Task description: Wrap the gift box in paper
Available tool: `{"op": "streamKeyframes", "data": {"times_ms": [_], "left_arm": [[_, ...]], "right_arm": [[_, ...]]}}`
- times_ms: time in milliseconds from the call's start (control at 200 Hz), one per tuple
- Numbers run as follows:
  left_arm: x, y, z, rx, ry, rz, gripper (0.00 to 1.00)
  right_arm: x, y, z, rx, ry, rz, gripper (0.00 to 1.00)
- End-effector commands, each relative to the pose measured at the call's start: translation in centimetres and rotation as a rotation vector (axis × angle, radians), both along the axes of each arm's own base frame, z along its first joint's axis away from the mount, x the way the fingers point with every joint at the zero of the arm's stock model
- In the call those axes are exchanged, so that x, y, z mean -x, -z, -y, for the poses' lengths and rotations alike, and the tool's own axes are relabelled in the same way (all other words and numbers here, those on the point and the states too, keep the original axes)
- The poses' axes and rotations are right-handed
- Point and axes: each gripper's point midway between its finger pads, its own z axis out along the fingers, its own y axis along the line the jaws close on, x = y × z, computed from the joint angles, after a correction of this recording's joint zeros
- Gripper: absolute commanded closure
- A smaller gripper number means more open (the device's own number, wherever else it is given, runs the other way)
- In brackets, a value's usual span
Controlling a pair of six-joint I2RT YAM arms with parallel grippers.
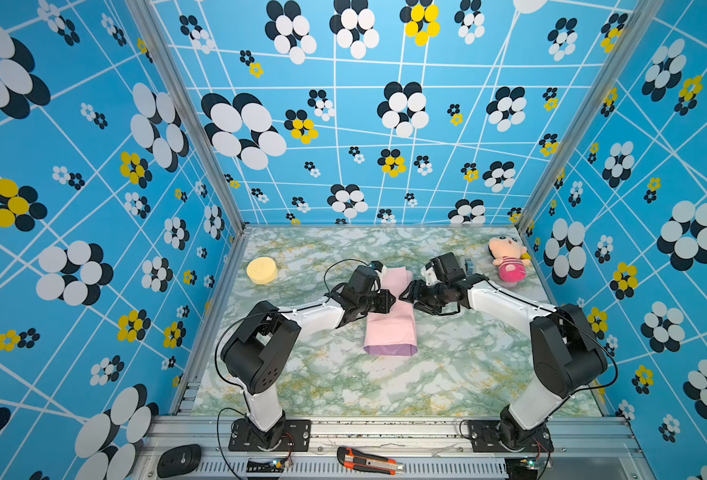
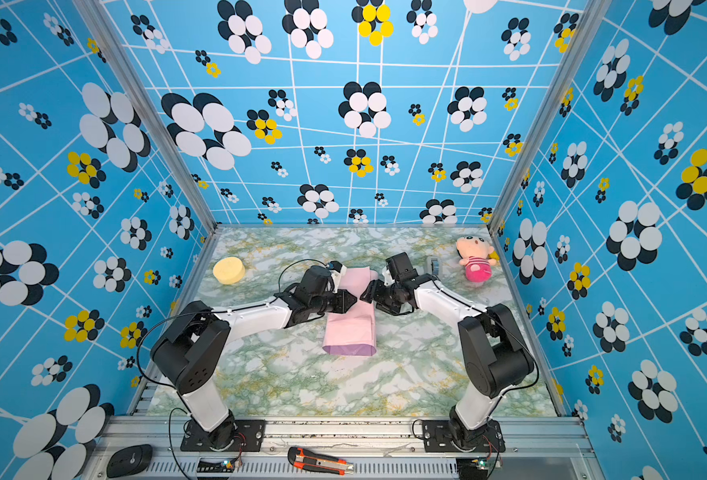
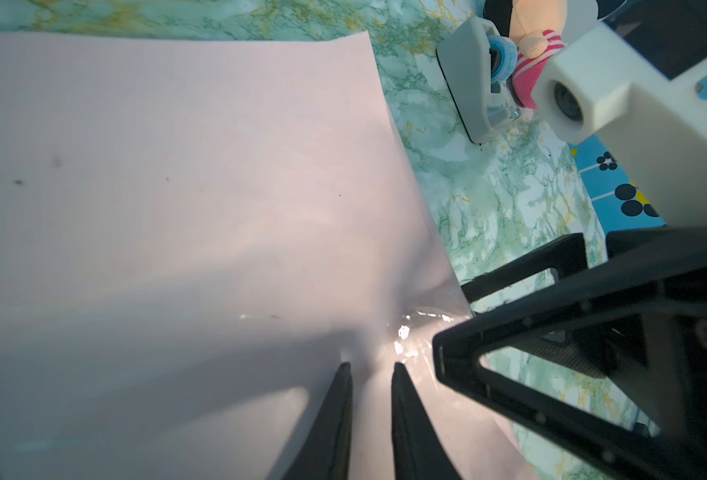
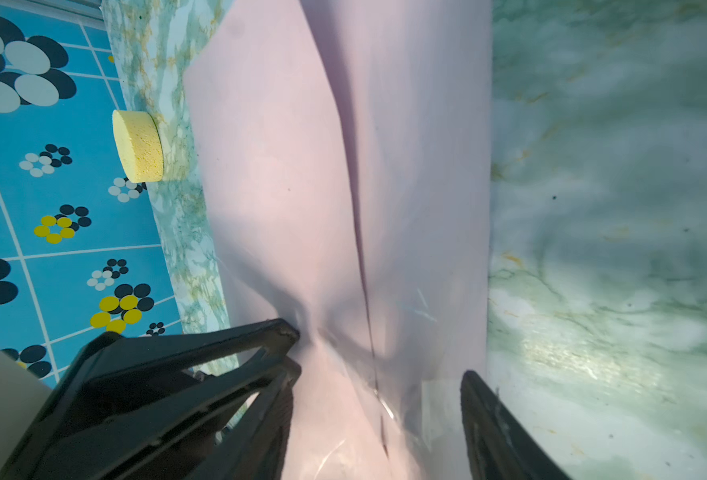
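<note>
The paper [image 1: 391, 328] [image 2: 349, 328] lies folded into a flat pink tube on the middle of the table, with its lilac side showing at the near end. It covers the gift box, which is hidden. My left gripper [image 1: 393, 300] [image 3: 370, 365] rests its tips on top of the paper [image 3: 177, 187]. Its jaws stand a narrow gap apart with nothing seen between them. My right gripper [image 1: 409, 301] [image 4: 379, 378] faces it from the right, open over the overlapping paper edge [image 4: 368, 291]. Shiny clear tape [image 3: 406, 332] lies on the paper by the tips.
A grey tape dispenser [image 1: 468, 265] [image 3: 470, 83] and a plush doll [image 1: 507, 259] sit at the back right. A yellow round sponge [image 1: 261, 270] [image 4: 138, 145] lies at the back left. An orange box cutter [image 1: 368, 459] lies on the front rail.
</note>
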Motion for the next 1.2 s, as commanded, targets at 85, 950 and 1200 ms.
{"op": "streamKeyframes", "data": {"times_ms": [85,950,1200], "left_arm": [[1.8,4.1,-1.5,-0.112,0.005,-0.108,0.79],[1.8,4.2,-1.4,-0.105,0.006,-0.108,0.79],[1.8,4.1,-1.5,-0.105,0.004,-0.111,0.79]], "right_arm": [[-0.2,1.5,-0.4,0.020,-0.013,-0.021,0.63],[0.6,2.2,-0.8,-0.080,-0.004,-0.114,0.47],[1.2,1.2,-0.5,-0.124,0.017,-0.090,0.35]]}}
